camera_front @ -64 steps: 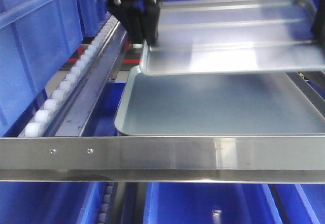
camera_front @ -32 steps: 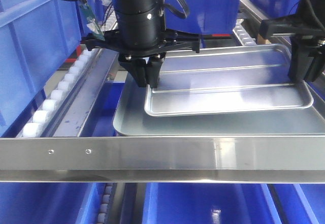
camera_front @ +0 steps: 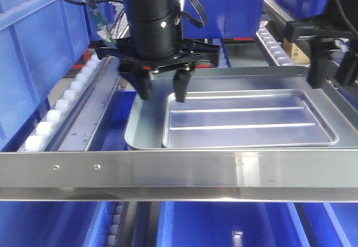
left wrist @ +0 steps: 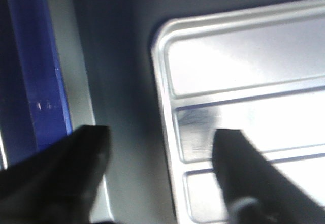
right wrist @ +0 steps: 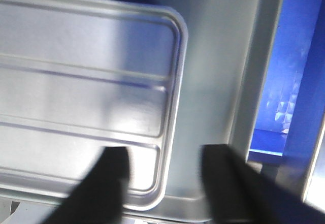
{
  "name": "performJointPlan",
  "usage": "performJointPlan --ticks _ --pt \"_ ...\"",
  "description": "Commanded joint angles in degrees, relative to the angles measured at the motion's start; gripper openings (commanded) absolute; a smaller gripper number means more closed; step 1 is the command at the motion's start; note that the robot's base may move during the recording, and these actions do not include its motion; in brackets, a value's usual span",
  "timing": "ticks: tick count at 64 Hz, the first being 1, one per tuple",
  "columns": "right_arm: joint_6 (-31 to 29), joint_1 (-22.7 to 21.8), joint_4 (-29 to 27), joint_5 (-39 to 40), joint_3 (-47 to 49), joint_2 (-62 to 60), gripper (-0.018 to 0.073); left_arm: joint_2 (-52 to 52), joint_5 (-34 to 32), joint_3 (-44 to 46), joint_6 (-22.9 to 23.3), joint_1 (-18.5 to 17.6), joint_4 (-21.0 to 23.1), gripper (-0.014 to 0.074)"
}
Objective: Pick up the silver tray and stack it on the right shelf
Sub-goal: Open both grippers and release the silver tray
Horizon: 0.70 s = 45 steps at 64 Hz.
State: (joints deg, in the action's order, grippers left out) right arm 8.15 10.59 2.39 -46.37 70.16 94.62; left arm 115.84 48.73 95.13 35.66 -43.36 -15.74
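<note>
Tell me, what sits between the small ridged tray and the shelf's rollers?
The larger plain silver tray: the silver tray lies inside it, seen in the front view.

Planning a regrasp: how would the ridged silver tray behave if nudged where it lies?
The silver tray probably slides easily: shiny metal lying flat on the larger tray, also smooth. It looks stiff, given its raised rim and two floor ridges. Being shallow, it seems unlikely to tip, and likely light for its size.

The right shelf carries a larger plain silver tray, directly on its rollers.
</note>
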Motion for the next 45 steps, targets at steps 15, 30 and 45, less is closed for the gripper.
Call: performJointPlan --ticks 15,30,45 --pt "-0.6 -0.4 0.8 0.9 2.6 -4.0 0.0573 -3.3 6.9 7.1 -0.7 0.1 -0.8 0.0461" --pt "-0.5 -0.4 0.8 -2.9 2.2 -11.1 0.0238 -8.4 16.9 8.5 -7.4 -2.6 -4.1 0.0148" --pt "-0.5 -0.4 0.8 -0.4 -6.0 -23.9 0.0053 -23.3 10.5 -4.7 -7.4 -6.0 -8.9 -0.0083"
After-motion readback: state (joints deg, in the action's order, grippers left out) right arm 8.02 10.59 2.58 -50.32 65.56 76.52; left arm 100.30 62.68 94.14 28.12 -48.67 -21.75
